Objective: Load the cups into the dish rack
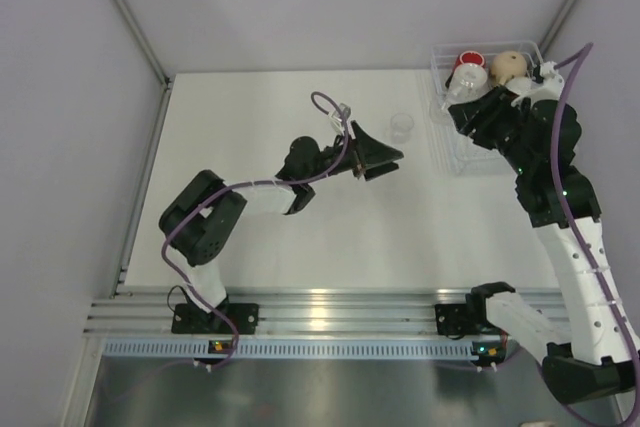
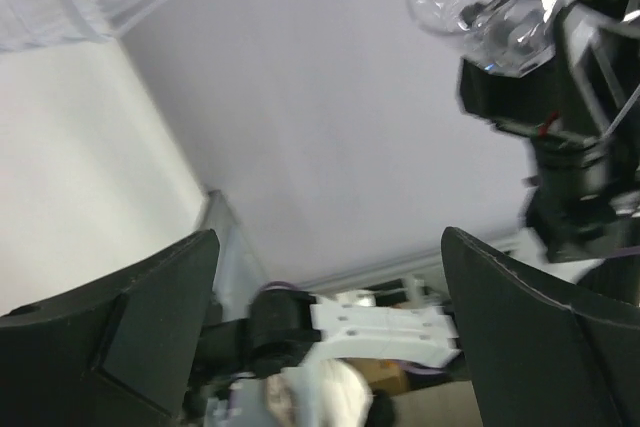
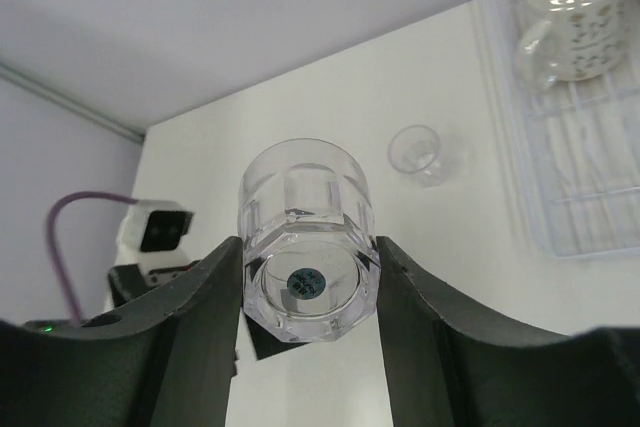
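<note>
Top external view, nearest the arm bases: the white table [image 1: 300,247] carries both arms, the left one reaching to mid-table and the right one stretching far up the right side.

The left gripper [image 1: 383,158] sits over the middle of the table with its jaws spread wide and nothing between them. The left wrist view shows the same, with the two dark fingers [image 2: 120,337] far apart and only the wall and the other arm in the gap.

Just beyond it and slightly right, a small glass [image 1: 402,125] stands upright on the table, apart from both grippers and left of the rack.

Farther right, the right gripper [image 3: 308,247] is clamped on a clear tumbler [image 3: 305,197], one finger pressed to each side. The tumbler lies along the fingers with its thick base towards the wrist camera. The hold is at the left edge of the dish rack [image 1: 447,152]. Whether the tumbler is over the rack or just outside it cannot be told.

In the rack's far end sit a speckled mug [image 3: 575,12] at the left, a red cup [image 1: 470,59] behind it, and a beige mug [image 1: 508,67] to the right. The rack fills the far right corner of the table.
</note>
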`<state>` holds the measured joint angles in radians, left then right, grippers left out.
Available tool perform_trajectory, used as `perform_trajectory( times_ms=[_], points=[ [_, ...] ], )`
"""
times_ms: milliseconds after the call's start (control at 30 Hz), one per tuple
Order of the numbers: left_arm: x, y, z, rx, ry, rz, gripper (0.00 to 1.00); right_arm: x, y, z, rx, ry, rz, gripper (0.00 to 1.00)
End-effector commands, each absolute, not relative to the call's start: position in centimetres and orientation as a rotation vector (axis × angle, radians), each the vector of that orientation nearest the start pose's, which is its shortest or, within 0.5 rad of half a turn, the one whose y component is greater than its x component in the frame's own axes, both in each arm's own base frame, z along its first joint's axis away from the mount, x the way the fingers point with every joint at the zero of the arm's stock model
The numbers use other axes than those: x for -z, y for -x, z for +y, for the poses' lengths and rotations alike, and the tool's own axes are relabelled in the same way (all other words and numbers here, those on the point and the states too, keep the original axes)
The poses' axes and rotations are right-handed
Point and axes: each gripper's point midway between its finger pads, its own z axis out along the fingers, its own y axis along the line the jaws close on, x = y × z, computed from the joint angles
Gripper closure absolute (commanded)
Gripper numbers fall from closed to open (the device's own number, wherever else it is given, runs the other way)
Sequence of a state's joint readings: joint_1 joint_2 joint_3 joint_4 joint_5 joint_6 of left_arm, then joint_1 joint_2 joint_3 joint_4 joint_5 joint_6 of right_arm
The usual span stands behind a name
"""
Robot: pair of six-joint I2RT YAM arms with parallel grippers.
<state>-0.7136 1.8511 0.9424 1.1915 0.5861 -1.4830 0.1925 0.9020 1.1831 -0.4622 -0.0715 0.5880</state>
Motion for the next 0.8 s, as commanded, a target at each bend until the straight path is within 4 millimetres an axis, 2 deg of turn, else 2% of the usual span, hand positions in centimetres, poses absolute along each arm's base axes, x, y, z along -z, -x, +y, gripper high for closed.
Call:
perform_trajectory(
  times_ms=[0, 33, 67, 100, 133, 167, 200, 233, 267, 333, 367, 400, 433, 533, 567, 633, 667, 700, 767],
  points=[
    [-29.4, -27.9, -40.9, 1.785, -0.246, 1.686, 0.02, -36.9, -30.8, 5.2, -0.362, -0.38, 1.791, 1.0],
    [-27.3, -27.9, -40.9, 1.671, -0.234, 1.822, 0.02, -36.2, -31.6, 4.4, -0.301, -0.396, 1.817, 1.0],
    [-27.1, -28.0, -40.5, 1.585, -0.251, 1.846, 0.02, -36.4, -31.9, 3.6, -0.268, -0.411, 1.821, 1.0],
    [-28.8, -28.0, -39.8, 1.481, -0.32, 1.79, 0.02, -36.2, -32.2, 3.1, -0.246, -0.419, 1.833, 1.0],
    [-26.8, -28.7, -39.0, 1.307, -0.319, 1.87, 0.02, -35.6, -33.0, 2.0, -0.194, -0.443, 1.859, 1.0],
    [-26.7, -28.8, -38.3, 1.227, -0.327, 1.888, 0.02, -35.2, -33.4, 1.4, -0.166, -0.456, 1.876, 1.0],
    [-28.2, -29.1, -37.4, 1.149, -0.321, 1.865, 0.02, -35.0, -33.7, 0.8, -0.142, -0.469, 1.887, 1.0],
    [-27.5, -29.5, -36.5, 1.032, -0.294, 1.892, 0.02, -34.0, -34.6, 0.2, -0.11, -0.483, 1.917, 1.0],
    [-26.1, -29.3, -35.1, 0.92, -0.322, 1.948, 0.02, -34.1, -34.9, -0.9, -0.076, -0.498, 1.919, 1.0],
    [-26.2, -29.3, -33.1, 0.799, -0.294, 1.949, 0.02, -32.2, -35.9, -2.2, -0.005, -0.523, 1.982, 1.0],
    [-25.5, -29.0, -32.2, 0.749, -0.307, 1.969, 0.02, -32.1, -36.1, -3.6, 0.032, -0.557, 1.983, 1.0],
    [-25.3, -28.9, -31.5, 0.72, -0.299, 1.97, 0.02, -30.7, -36.8, -4.1, 0.056, -0.569, 2.025, 1.0],
    [-25.2, -28.6, -30.4, 0.688, -0.281, 1.962, 0.02, -30.2, -37.1, -4.6, 0.072, -0.573, 2.042, 1.0],
    [-24.9, -28.1, -28.8, 0.645, -0.275, 1.948, 0.02, -28.2, -38.5, -6.2, 0.107, -0.605, 2.095, 1.0],
    [-25.1, -28.0, -28.5, 0.639, -0.277, 1.939, 0.02, -28.4, -38.9, -7.0, 0.117, -0.625, 2.09, 1.0],
    [-25.0, -27.8, -28.3, 0.637, -0.284, 1.942, 0.02, -26.8, -39.9, -7.7, 0.135, -0.64, 2.151, 1.0],
    [-25.1, -27.5, -28.3, 0.651, -0.3, 1.94, 0.02, -27.4, -40.5, -8.4, 0.148, -0.652, 2.138, 1.0],
    [-25.1, -27.3, -28.4, 0.657, -0.31, 1.942, 0.02, -26.3, -41.2, -8.8, 0.172, -0.663, 2.167, 1.0],
    [-25.4, -27.1, -28.4, 0.668, -0.32, 1.94, 0.02, -26.2, -41.9, -9.5, 0.205, -0.668, 2.184, 1.0]
  ],
)
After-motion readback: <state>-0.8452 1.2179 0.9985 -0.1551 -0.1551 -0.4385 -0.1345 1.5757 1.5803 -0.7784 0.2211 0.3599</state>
